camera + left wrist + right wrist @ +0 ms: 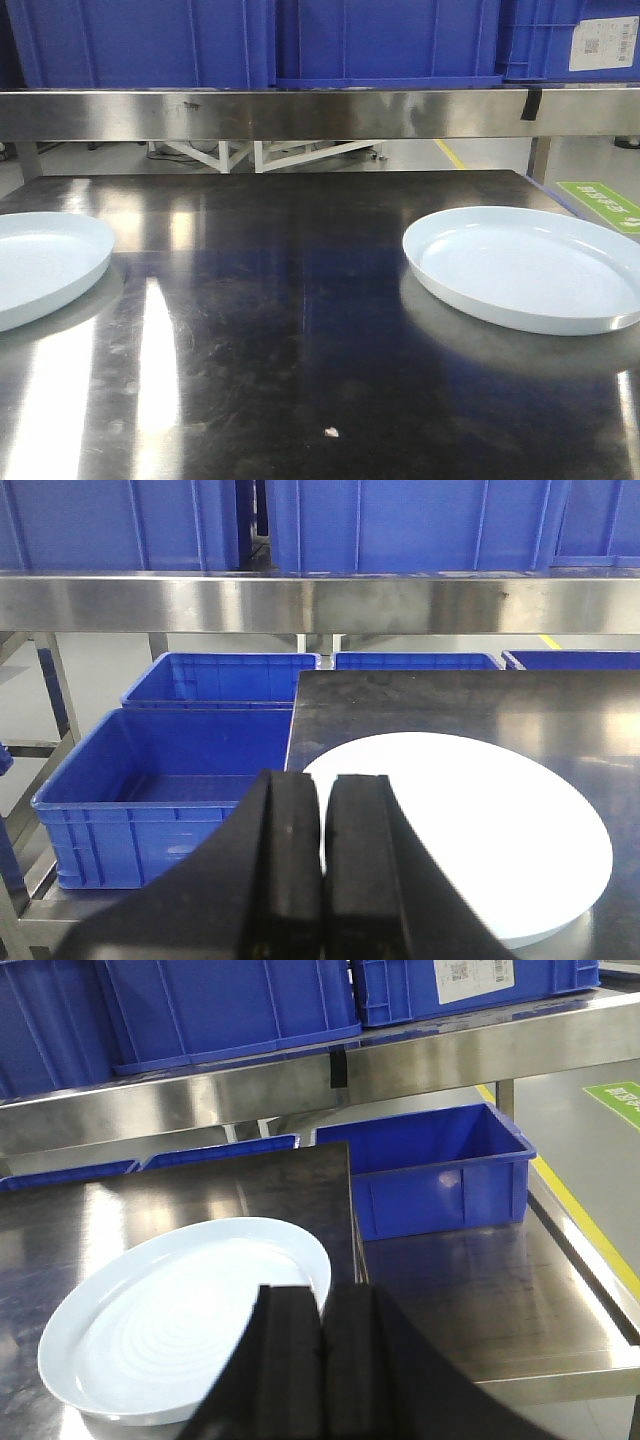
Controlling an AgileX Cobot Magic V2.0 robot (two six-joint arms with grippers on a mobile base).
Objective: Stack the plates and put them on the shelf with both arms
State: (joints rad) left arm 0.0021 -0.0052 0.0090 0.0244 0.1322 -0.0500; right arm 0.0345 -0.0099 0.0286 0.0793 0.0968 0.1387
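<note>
Both jaws pressed together, empty, left gripper [321,790] low on the near side of left plate [480,820], right gripper [322,1305] low on the near side of right plate [170,1320].

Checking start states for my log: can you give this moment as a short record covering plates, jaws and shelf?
Left plate: flat on steel table, near its left edge
Right plate: flat on table, right side
Stacked: no, plates well apart
Left arm: jaws shut, empty, facing left plate
Right arm: jaws shut, empty, facing right plate
Shelf: steel, above table rear, holds blue crates
</note>
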